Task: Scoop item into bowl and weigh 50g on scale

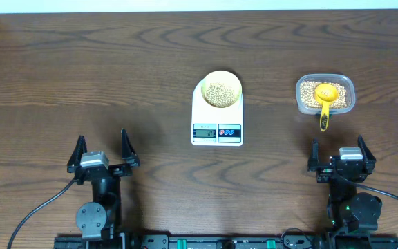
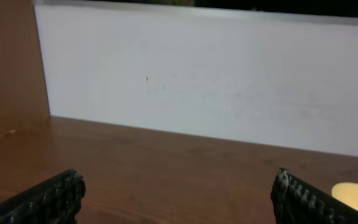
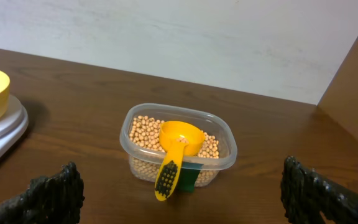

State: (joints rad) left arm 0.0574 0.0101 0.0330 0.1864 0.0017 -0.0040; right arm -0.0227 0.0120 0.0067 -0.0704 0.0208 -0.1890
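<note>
Beans weighed out, arms clear of the scale.

A heap of small round tan beans (image 1: 219, 94) fills the pale-yellow round bowl (image 1: 221, 75), which sits on the flat white digital scale (image 1: 213, 116). The bright yellow plastic scoop (image 3: 178, 146) lies in the clear rectangular plastic tub (image 3: 225, 134), well to the right. The left gripper (image 1: 103, 138) and right gripper (image 1: 337, 142) hang spread wide and empty. Scooping looks finished, though the display is too small to confirm the weight.

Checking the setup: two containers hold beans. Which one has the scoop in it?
The clear tub, right of the scale: the yellow scoop rests on its beans, handle over the rim. The pale-yellow bowl sits on the scale with beans only.
</note>
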